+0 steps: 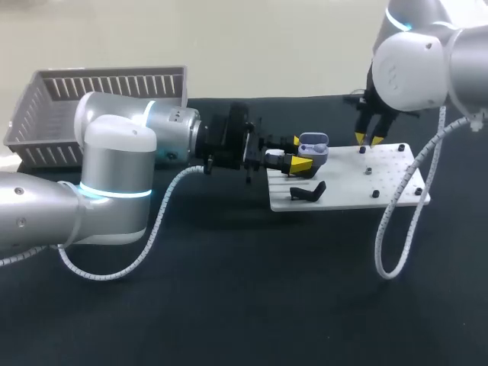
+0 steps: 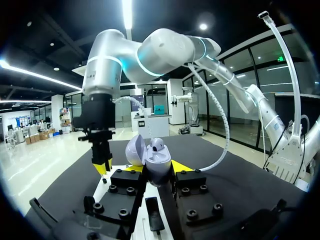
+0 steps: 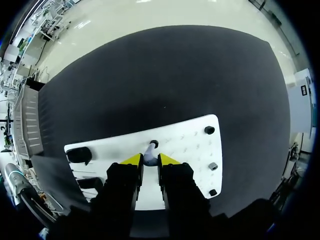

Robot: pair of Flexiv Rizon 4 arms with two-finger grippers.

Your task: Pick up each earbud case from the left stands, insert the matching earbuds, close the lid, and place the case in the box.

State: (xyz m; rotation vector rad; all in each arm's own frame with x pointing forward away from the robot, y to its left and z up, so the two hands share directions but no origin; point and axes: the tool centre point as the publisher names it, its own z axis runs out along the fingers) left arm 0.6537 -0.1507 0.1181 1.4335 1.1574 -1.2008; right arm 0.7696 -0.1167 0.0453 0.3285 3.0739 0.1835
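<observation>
Earbud case: one, pale lavender, lid hinged open. It is held off the table at the far-left edge of the white board, pinched on two sides by the left gripper.
Seated earbud: one, rounded, showing in the open case.
Loose earbud: one, being lifted from a small black peg on the white board. The right gripper has closed on it from above, its fingers drawn narrow and pinching it.
Black stands: two, on the board's left part, just beside the held case.
Small studs: several scattered on the board; three count along its right edge.
Basket: one, grey and slatted, at the far left of the table, well apart from the board, with the left arm lying between them.
</observation>
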